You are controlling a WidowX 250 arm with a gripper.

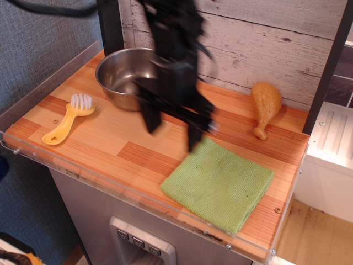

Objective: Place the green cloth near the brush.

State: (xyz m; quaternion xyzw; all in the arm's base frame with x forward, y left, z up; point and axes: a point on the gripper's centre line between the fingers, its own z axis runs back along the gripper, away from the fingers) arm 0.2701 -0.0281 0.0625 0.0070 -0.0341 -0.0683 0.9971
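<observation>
The green cloth lies flat and folded at the front right of the wooden counter. The yellow brush with white bristles lies at the far left. My gripper is blurred with motion above the middle of the counter, just left of the cloth's far corner. Its two black fingers stand apart, open, with nothing between them. It hangs above the wood and does not touch the cloth.
A steel bowl stands at the back left, partly behind my arm. A tan toy drumstick lies at the back right. A clear plastic rim runs along the counter's front edge. A white plank wall is behind.
</observation>
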